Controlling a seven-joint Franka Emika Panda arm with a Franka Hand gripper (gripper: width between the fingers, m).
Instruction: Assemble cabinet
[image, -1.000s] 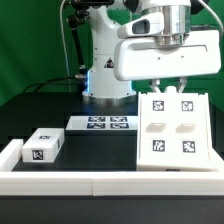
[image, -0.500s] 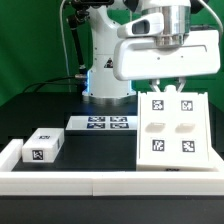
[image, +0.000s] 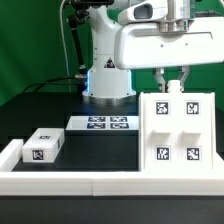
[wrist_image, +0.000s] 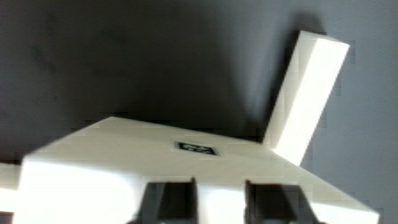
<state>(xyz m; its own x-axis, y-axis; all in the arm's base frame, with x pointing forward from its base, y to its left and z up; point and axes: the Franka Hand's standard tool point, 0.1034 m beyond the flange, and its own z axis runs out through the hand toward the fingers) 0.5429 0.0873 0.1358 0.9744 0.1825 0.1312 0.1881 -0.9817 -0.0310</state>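
The large white cabinet body (image: 178, 132) stands almost upright at the exterior view's right, its face with four marker tags turned to the camera. My gripper (image: 172, 84) is right above it, and its two fingers reach down on either side of a small round knob on the body's top. In the wrist view the two dark fingers (wrist_image: 171, 203) straddle the white knob (wrist_image: 125, 150), which fills the gap between them; my gripper (wrist_image: 222, 205) is closing on it. A smaller white box part (image: 42, 146) with tags lies at the exterior view's left, away from the gripper.
The marker board (image: 100, 124) lies flat between the small box part and the cabinet body. A low white border rail (image: 70, 181) runs along the front. The arm's base (image: 105, 70) stands behind. In the wrist view a long white strip (wrist_image: 306, 95) crosses the dark table.
The cabinet body has gone from leaning back to nearly upright. The gripper and wrist have moved up and a little to the exterior view's right.
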